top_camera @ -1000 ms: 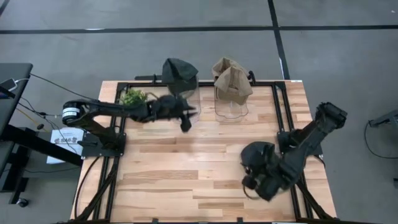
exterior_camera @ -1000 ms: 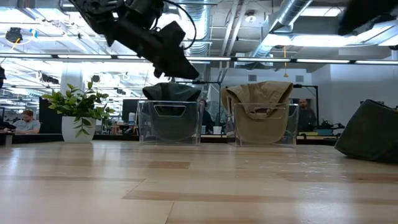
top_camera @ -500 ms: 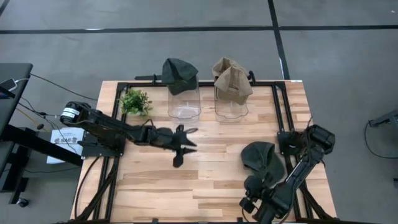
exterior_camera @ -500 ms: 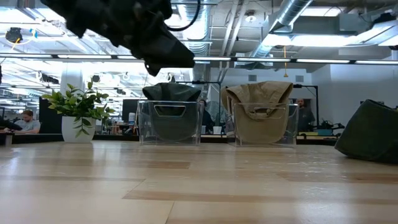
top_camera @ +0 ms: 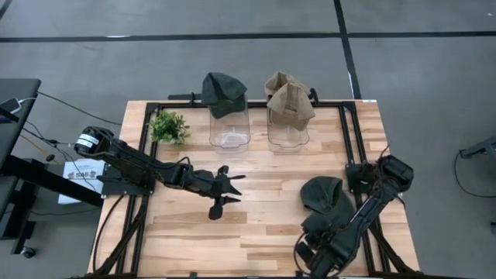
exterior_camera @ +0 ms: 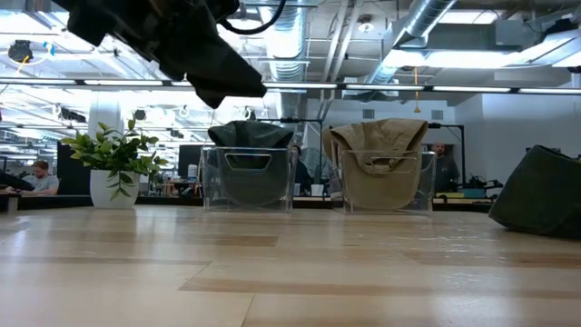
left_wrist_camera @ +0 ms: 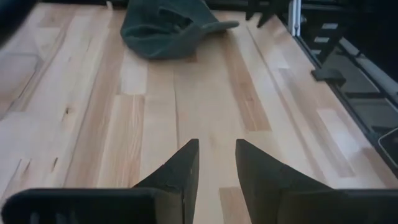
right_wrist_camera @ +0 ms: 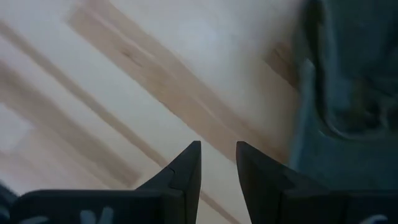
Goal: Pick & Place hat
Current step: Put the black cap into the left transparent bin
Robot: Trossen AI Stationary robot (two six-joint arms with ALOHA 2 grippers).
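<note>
Since a second ago the left gripper (top_camera: 221, 194) has swung from the bins to mid-table, fingers slightly apart, empty. Right of it lies the dark hat (top_camera: 324, 195); the right gripper (top_camera: 306, 254), just beside the hat, stands narrowly parted over bare wood. Both arms nearing the hat could collide.

The table (top_camera: 232, 225) is viewed from directly overhead and level from its surface; both views share the two clear bins (top_camera: 230, 128).
</note>
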